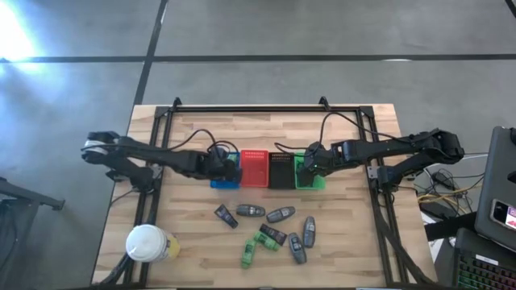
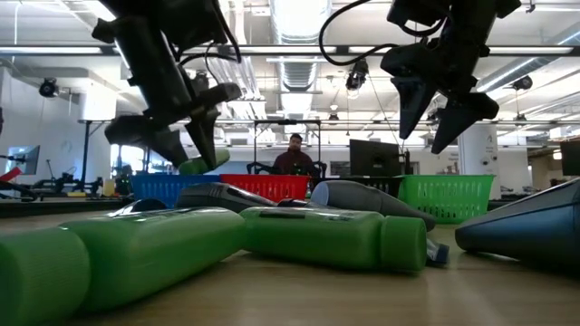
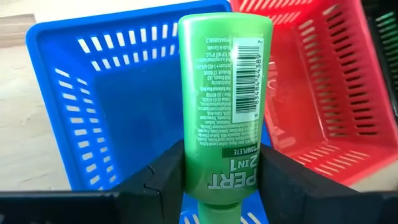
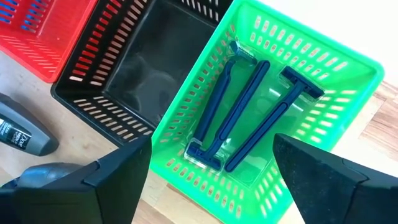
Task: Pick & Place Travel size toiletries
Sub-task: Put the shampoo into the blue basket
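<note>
I am gripping a green shampoo tube (image 3: 224, 93) in my left jaws (image 3: 222, 177), hovering over the blue basket (image 3: 93, 106). The tube is lying nearly level between my fingers. It is hanging near the wall shared with the red basket (image 3: 323, 93) at three o'clock, so a careless release could be tipping it onto that rim. My right jaws (image 4: 211, 168) are hanging open and empty over the green basket (image 4: 348, 68), where razors (image 4: 249, 106) are lying.
</note>
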Available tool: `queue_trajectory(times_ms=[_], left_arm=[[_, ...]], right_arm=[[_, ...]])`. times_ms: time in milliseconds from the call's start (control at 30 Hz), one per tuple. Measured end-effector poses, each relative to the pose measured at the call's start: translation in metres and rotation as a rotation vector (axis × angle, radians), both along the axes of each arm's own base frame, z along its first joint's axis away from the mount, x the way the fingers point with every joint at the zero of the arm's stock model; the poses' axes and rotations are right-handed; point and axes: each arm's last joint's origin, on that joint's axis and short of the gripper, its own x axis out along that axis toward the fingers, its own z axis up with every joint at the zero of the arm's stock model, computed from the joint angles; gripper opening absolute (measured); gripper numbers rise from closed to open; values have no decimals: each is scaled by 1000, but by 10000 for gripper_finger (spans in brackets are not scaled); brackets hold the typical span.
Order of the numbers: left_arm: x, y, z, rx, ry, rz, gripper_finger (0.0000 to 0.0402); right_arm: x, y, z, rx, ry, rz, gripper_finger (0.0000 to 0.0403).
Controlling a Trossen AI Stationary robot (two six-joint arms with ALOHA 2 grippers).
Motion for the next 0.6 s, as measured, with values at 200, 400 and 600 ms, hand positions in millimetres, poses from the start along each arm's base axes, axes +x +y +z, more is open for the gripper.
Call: queue_trajectory(times_ms=[200, 400, 600], left_arm=[[1, 3, -2, 1, 10, 9, 196], [0, 3, -1, 3, 13, -16, 218], [0, -1, 5, -25, 23, -148, 227]], right_arm=[[0, 0, 0, -3, 1, 5, 313], [0, 0, 0, -4, 2, 6, 309], [0, 0, 0, -5, 3, 9, 324]])
